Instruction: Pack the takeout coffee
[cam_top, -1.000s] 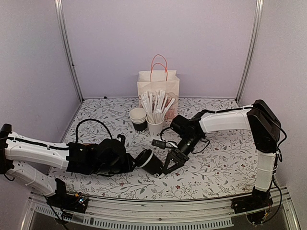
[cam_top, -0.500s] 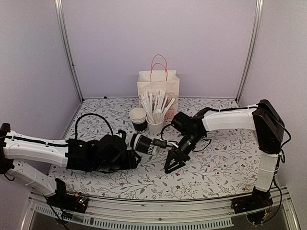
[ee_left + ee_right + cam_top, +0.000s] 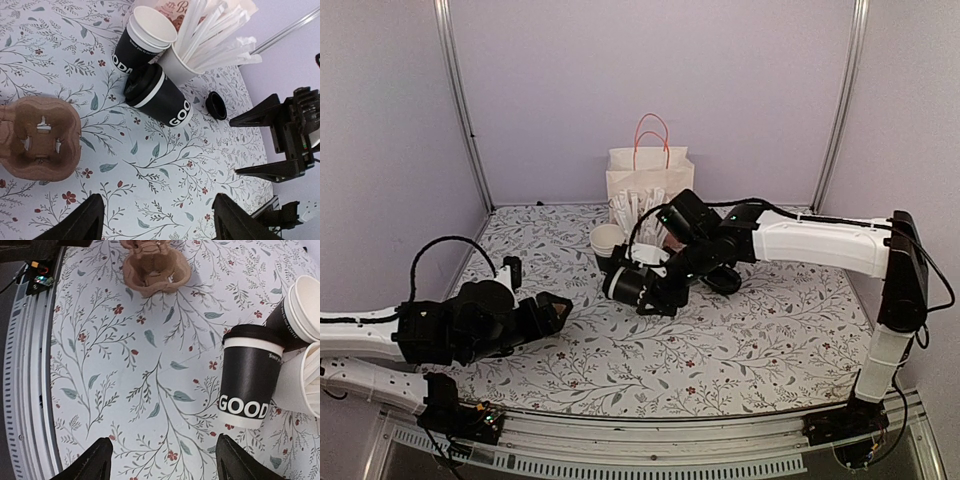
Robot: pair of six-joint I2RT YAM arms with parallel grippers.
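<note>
The takeout coffee point(image 3: 157, 97) is a black cup with a black lid and white "GOOD" lettering. It lies tipped on its side on the floral table, its lid toward the cup stack; it also shows in the top view point(image 3: 623, 284) and the right wrist view point(image 3: 249, 382). My right gripper point(image 3: 163, 438) hovers open just in front of the cup point(image 3: 656, 296), with nothing between its fingers. My left gripper point(image 3: 157, 197) is open and empty, drawn back to the left point(image 3: 550, 308), well apart from the cup.
A stack of lidless cups point(image 3: 142, 37) and a white cup of wrapped sticks point(image 3: 182, 62) stand right behind the coffee. A paper bag point(image 3: 650, 180) stands at the back. A brown cup carrier point(image 3: 40, 132) lies near my left gripper. A loose black lid point(image 3: 216, 105) lies to the right.
My left gripper let go of the cup, opened and pulled back left. The right arm swung left over the cup and opened wider. The cup now lies by the stack.
</note>
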